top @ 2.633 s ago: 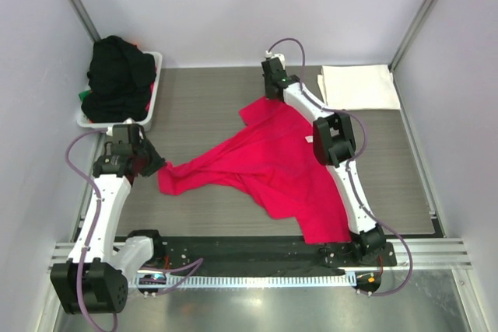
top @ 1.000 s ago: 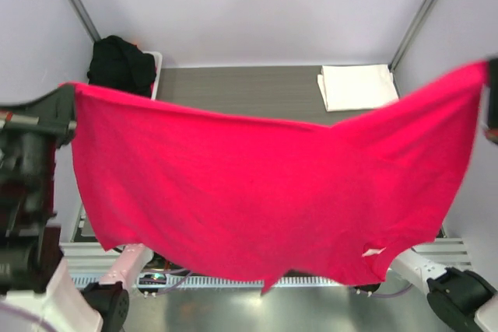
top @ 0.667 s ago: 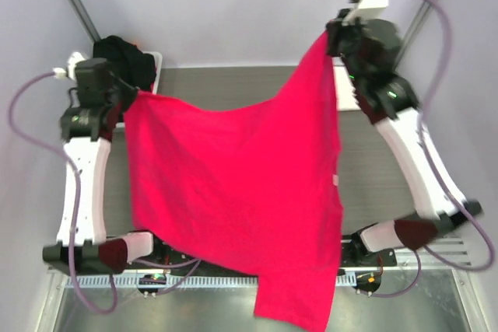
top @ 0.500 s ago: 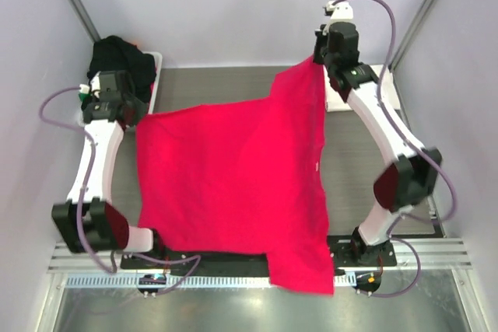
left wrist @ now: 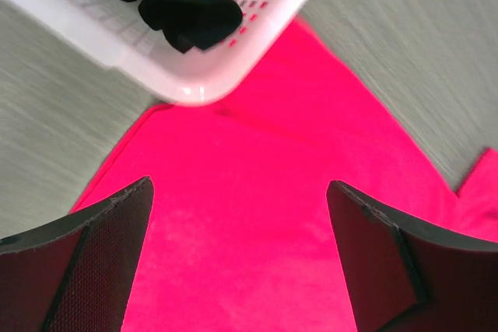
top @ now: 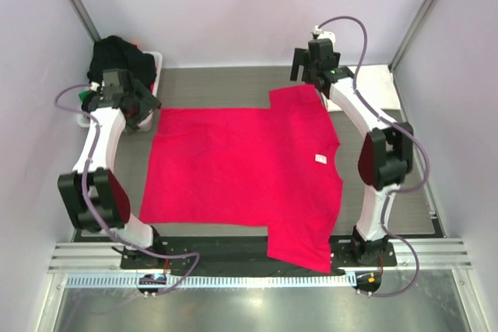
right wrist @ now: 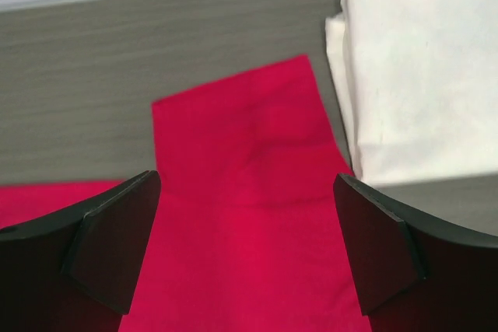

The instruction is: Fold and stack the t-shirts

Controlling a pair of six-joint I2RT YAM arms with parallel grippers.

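The pinkish-red t-shirt lies spread flat on the table, collar to the right, one sleeve at the back right and the other draped over the near edge. My left gripper hovers open over its back left hem corner, nothing between the fingers. Open too, my right gripper hangs above the back sleeve. A white t-shirt, folded into a rectangle, sits just right of that sleeve. Black t-shirts are heaped in the basket.
The white slotted basket stands at the back left, its corner touching the red shirt's edge. Grey table surface shows behind the shirt. Metal rails run along the near edge, and walls close in both sides.
A second ago both grippers held the red shirt stretched up in the air. They have swung it back and down flat onto the table, and both have let go and opened.
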